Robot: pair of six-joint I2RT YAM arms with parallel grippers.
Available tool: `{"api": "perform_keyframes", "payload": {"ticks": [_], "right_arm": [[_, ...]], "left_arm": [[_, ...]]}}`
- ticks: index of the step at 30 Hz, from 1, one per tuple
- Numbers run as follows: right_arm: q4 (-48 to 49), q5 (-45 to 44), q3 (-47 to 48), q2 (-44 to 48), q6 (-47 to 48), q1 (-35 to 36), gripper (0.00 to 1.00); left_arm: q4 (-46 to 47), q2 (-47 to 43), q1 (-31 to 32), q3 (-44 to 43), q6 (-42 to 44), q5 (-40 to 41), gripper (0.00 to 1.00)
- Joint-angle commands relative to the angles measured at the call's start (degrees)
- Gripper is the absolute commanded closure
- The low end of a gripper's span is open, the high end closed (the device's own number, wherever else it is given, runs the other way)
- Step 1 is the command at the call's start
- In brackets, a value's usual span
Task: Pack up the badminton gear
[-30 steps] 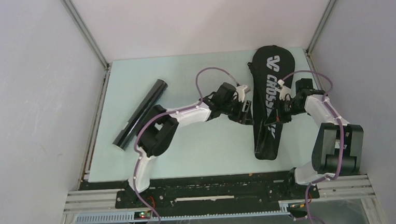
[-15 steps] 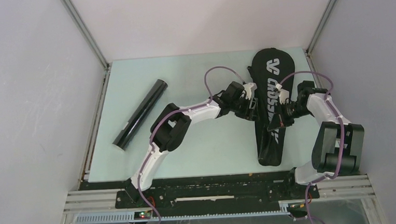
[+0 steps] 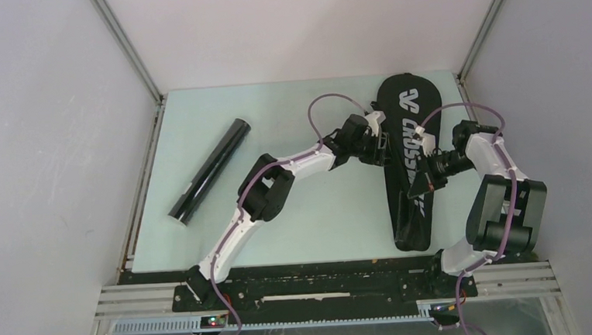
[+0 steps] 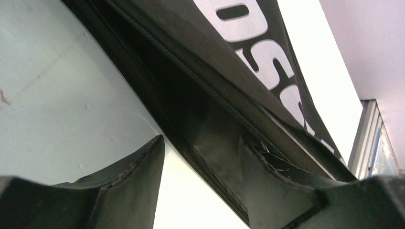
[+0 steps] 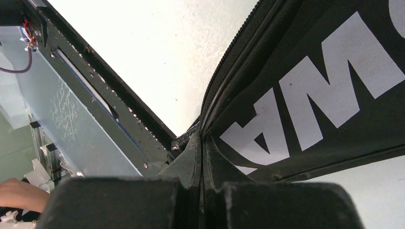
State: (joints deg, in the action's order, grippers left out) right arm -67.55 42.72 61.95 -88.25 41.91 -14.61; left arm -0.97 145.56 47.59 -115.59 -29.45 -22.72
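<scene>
At the far left the long black tube [image 3: 209, 170] lies slantwise on the pale table [image 3: 296, 214], smooth, glossy and well apart from both arms. The left gripper [image 3: 379, 145] stands partly open astride the left rim of the bag [image 3: 408, 126], clamping nothing, probably to steady or part the seam. The bag is flat, racket-shaped black fabric with stitched edges and white lettering. The right gripper [image 5: 203, 150] is pinched fully closed on the bag's zip edge, seemingly to draw it along.
</scene>
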Motion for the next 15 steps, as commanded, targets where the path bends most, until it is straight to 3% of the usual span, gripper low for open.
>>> {"api": "perform_keyframes", "payload": {"ticks": [1, 11, 15], "right_arm": [[-3.74, 2.86, 2.17, -0.51, 4.03, -0.58, 1.0], [-9.71, 8.92, 6.87, -3.73, 7.14, -1.69, 1.0], [-11.83, 10.7, 9.05, -5.29, 7.7, -2.88, 1.0]], "left_arm": [[0.71, 3.14, -0.29, -5.48, -3.75, 0.22, 0.39], [5.88, 3.92, 0.37, -3.84, -6.03, -1.59, 0.43], [8.21, 3.84, 0.45, -2.35, -6.64, -3.32, 0.5]]}}
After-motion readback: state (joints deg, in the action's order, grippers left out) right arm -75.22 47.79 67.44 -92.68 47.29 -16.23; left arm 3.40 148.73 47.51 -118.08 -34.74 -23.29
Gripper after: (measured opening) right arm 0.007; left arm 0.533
